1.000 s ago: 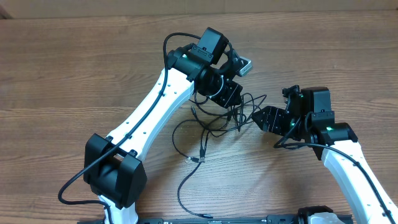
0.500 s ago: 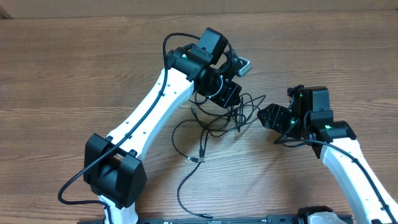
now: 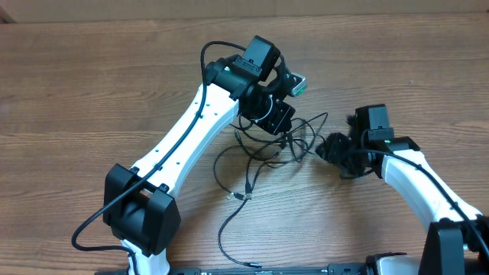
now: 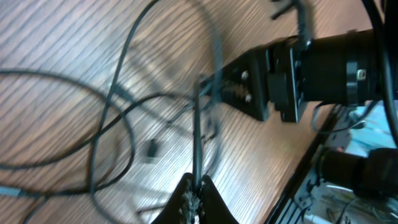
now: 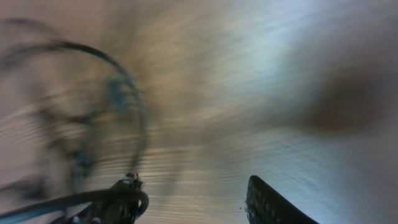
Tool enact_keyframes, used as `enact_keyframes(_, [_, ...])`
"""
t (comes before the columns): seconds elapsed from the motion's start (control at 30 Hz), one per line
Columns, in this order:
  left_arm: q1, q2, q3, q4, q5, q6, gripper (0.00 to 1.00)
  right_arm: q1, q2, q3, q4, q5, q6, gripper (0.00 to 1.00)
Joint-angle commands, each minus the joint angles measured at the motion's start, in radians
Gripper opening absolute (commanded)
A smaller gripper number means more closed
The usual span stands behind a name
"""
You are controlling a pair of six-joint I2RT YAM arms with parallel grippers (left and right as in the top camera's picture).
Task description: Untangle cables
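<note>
Pinching one thin strand, the left gripper (image 4: 196, 201) has its fingers pressed together, and in the left wrist view the black cord runs straight up from between them. That strand belongs to the cables (image 3: 293, 140), which lie as a loose tangle of black loops on the wooden table (image 3: 92, 92), near its middle and between the two grippers. From the tangle a wide loop spreads toward the left arm (image 3: 191, 137), and a longer strand trails down toward the near edge of the table. A small silver plug (image 3: 248, 186) sits partway along that lower run.

The right gripper (image 3: 330, 147) is just beside the right edge of the tangle, facing the left gripper across the loops. Its wrist view is badly blurred, yet the two fingers show at the bottom of the picture with a wide gap between them, so the jaws stand apart. Nothing can be made out between them, and whether a strand touches either finger cannot be told. Overhead, the right arm (image 3: 416, 183) reaches in from the lower right corner.
</note>
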Motion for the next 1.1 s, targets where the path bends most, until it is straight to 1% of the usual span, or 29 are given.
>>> enact_keyframes(0.0, [0.019,0.0,0.01,-0.045,-0.136,0.003,0.04,-0.01,0.032,0.016,-0.097,0.39,0.241,0.62])
enact_keyframes(0.07, [0.038,0.0,0.01,-0.075,-0.208,-0.011,0.04,-0.022,0.033,0.014,-0.121,0.422,0.259,0.65])
enact_keyframes(0.2, [0.119,-0.008,0.01,-0.135,-0.324,-0.058,0.04,-0.057,0.033,0.014,-0.142,0.424,0.259,0.65])
enact_keyframes(0.37, [0.265,-0.03,0.01,-0.163,-0.312,-0.072,0.04,-0.095,0.033,0.013,-0.156,0.424,0.255,0.65])
enact_keyframes(0.47, [0.349,-0.045,0.01,-0.163,-0.209,-0.071,0.04,-0.098,0.033,0.013,-0.166,0.423,0.252,0.65])
enact_keyframes(0.57, [0.398,-0.051,0.01,-0.16,0.006,-0.042,0.04,-0.098,0.033,0.013,-0.154,0.365,0.243,0.65])
enact_keyframes(0.63, [0.401,-0.048,0.01,-0.152,0.1,-0.002,0.04,-0.097,0.033,0.013,-0.133,0.28,0.18,0.65])
enact_keyframes(0.67, [0.394,-0.048,0.01,-0.146,0.119,0.01,0.05,-0.097,0.033,0.013,-0.122,0.235,0.143,0.65])
enact_keyframes(0.7, [0.382,-0.048,0.01,-0.139,0.122,0.015,0.07,-0.097,0.033,0.013,-0.117,0.204,0.125,0.65])
enact_keyframes(0.8, [0.325,-0.047,0.01,-0.114,0.12,0.039,0.33,-0.097,0.033,0.013,-0.116,0.171,0.116,0.65])
enact_keyframes(0.87, [0.278,-0.046,0.009,-0.091,0.113,0.047,0.48,-0.097,0.033,0.013,-0.116,0.164,0.106,0.66])
enact_keyframes(0.9, [0.249,-0.044,0.009,-0.074,0.098,0.045,0.52,-0.097,0.033,0.013,-0.116,0.16,0.093,0.65])
enact_keyframes(1.07, [0.128,-0.017,0.009,-0.006,0.013,0.045,0.54,-0.097,0.033,0.013,-0.134,0.161,0.094,0.66])
